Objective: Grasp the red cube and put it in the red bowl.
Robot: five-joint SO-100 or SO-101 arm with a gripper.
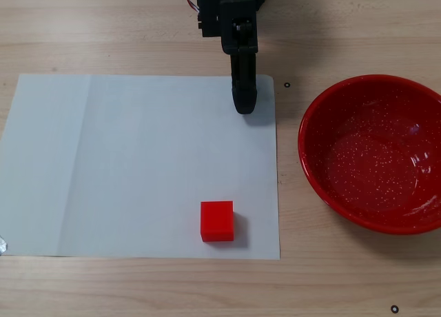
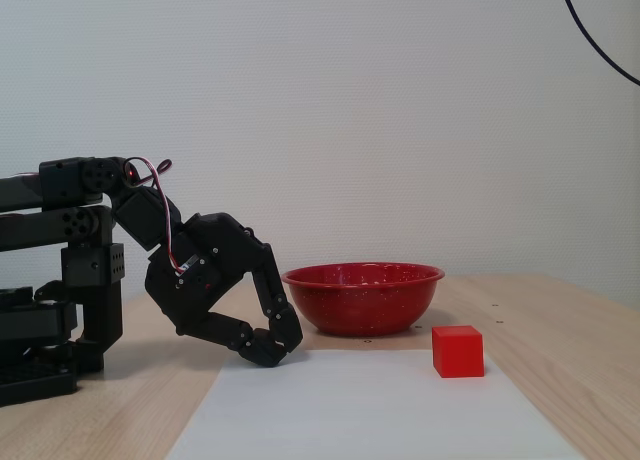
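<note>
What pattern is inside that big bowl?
Glossy red with fine white speckles; the red bowl shows it best in the fixed view looking down.

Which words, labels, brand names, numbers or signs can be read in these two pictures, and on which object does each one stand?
None: no readable text shows in either fixed view.
The red cube has plain faces.
The red bowl carries only fine white speckles, no letters.
The white paper sheet is blank.
The black arm and its gripper show no legible label.
The small dark ring marks on the wooden table are not characters.
</note>
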